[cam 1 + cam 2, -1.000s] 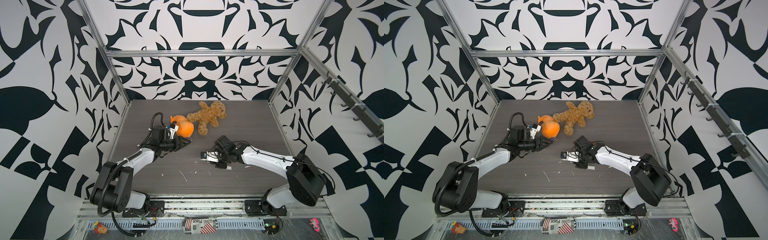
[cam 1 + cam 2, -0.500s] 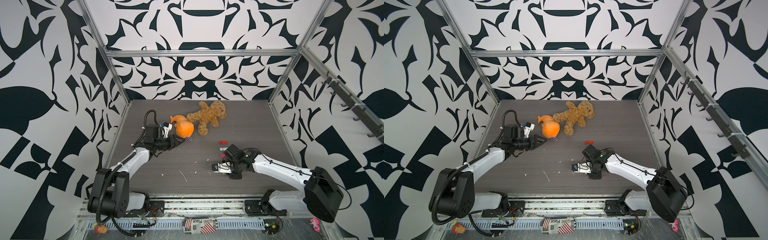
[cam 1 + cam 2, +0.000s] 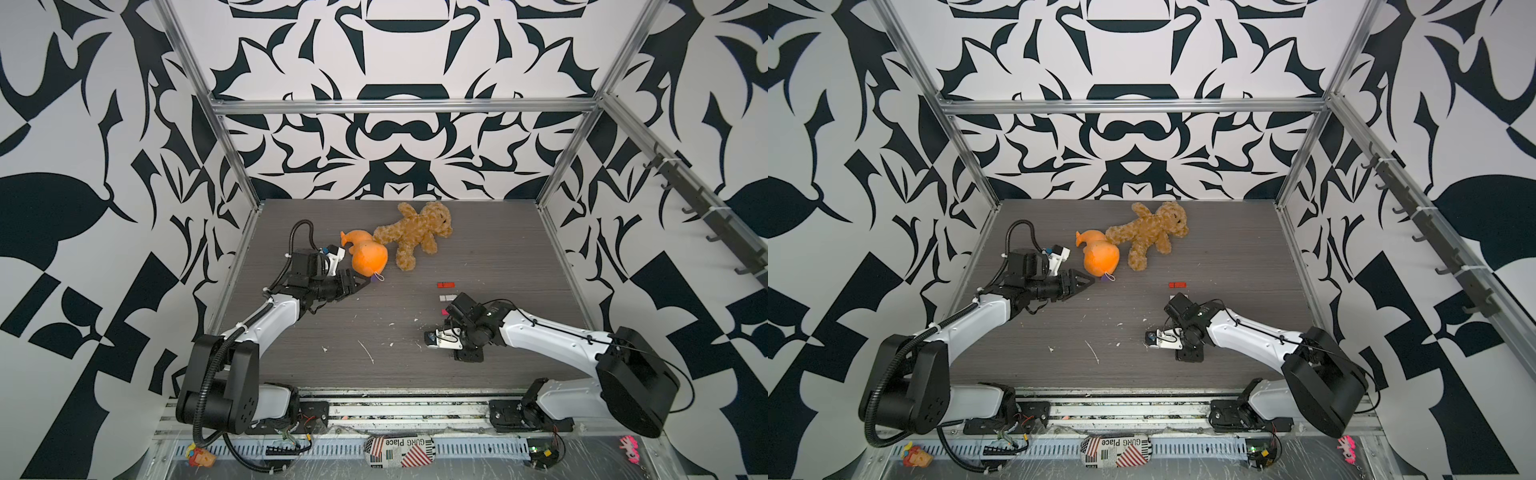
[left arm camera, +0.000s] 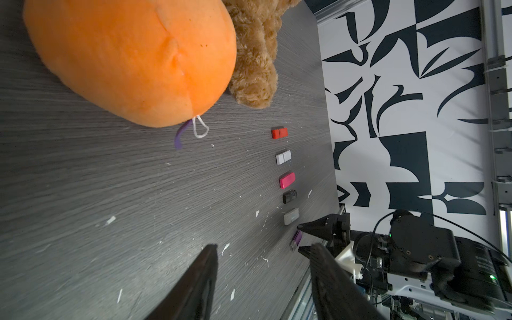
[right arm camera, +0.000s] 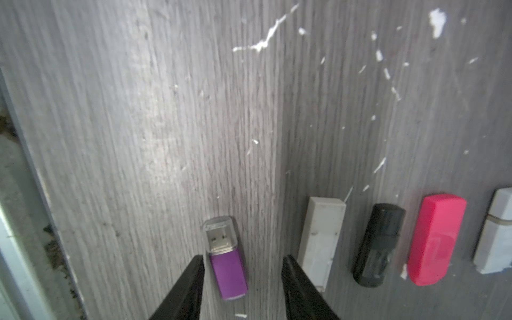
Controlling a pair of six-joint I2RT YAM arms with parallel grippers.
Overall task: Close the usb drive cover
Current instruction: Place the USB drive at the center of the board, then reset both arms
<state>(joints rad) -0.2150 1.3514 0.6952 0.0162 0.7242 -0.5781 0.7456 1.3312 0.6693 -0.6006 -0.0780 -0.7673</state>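
Fingers stand spread on the right gripper [image 5: 243, 259], and the purple usb drive [image 5: 228, 273] lies flat on the grey table [image 5: 138, 138] right between them. There's a gap on both sides and nothing pinched, though it sits closer to one finger than the other. The purple body is down between the fingertips, and the clear cap [image 5: 220, 231] pokes out past them, seated over the metal plug.

Just beside it runs a row: a pale grey drive [image 5: 322, 241], a black drive [image 5: 378, 243], a pink drive [image 5: 436, 238], then a white drive [image 5: 496, 230] at the frame's edge. The left wrist view adds a red drive [image 4: 279, 133] at the far end, so the purple one closes the near end, on the robot's right. In both top views it is hidden under the right arm.

Over on the other side, the left gripper [image 4: 260, 246] has its fingers apart too, with nothing between them. It hovers near the orange plush toy [image 3: 370, 257], which touches the teddy bear [image 3: 415, 237].
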